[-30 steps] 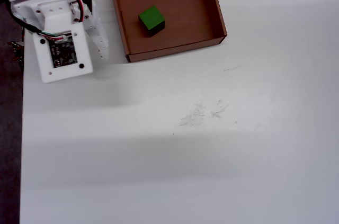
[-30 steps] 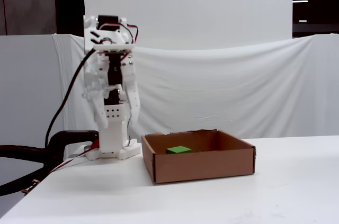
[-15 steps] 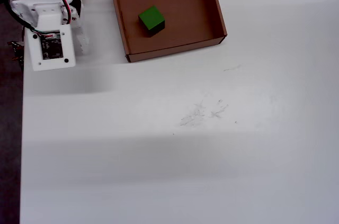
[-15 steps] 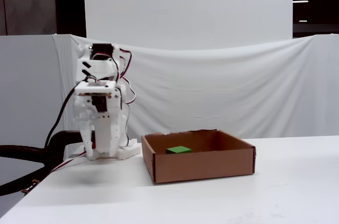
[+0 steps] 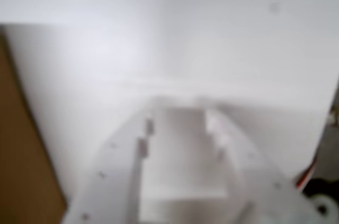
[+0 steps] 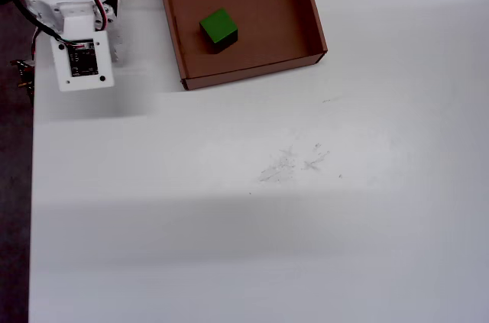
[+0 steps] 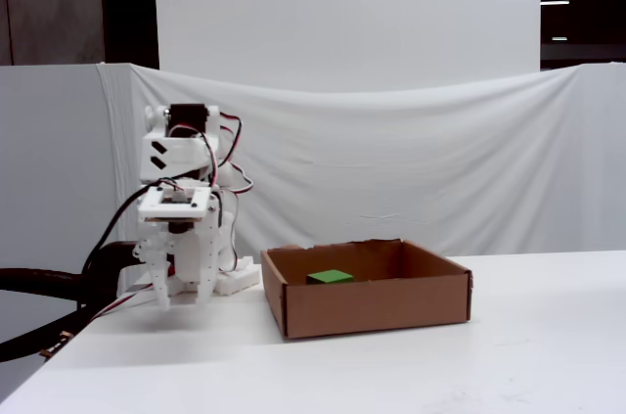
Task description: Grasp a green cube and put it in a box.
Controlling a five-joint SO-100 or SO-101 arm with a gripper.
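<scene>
The green cube [image 6: 218,27] lies inside the box [image 6: 252,69], a shallow brown cardboard tray at the top of the overhead view. In the fixed view the cube [image 7: 330,277] shows just above the box's front wall [image 7: 372,308]. My white arm [image 6: 80,56] is folded at the table's left end, well left of the box. My gripper [image 7: 181,299] points down close to the table, apart from the box. In the blurred wrist view my gripper [image 5: 180,113] has its jaws apart with nothing between them. The cube does not show there.
The white table [image 6: 267,208] stretches right and forward of the box, with faint scuff marks [image 6: 294,161] near the middle. Its left edge [image 6: 32,185] runs beside the arm. A white cloth backdrop [image 7: 411,169] hangs behind. A blurred brown surface [image 5: 21,155] fills the wrist view's left edge.
</scene>
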